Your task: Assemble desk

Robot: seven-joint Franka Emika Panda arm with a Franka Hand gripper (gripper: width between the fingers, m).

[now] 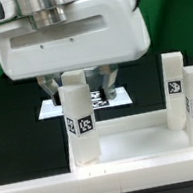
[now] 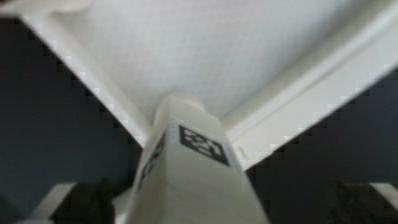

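With the claw (image 1: 81, 85) standing apart and holding nothing, the step in hand looks like letting go of a leg (image 1: 79, 115) just set into the desk (image 1: 122, 141); doing it well likely means staying around the post and turning back to grip it again for another twist. In the exterior view the leg stands upright at the tabletop's 9 o'clock corner, directly at 6 o'clock from the claw. In the wrist view its tagged top (image 2: 196, 145) rises between the fingers (image 2: 61, 200), apparently untouched. Two more legs (image 1: 185, 91) stand at 3 o'clock.
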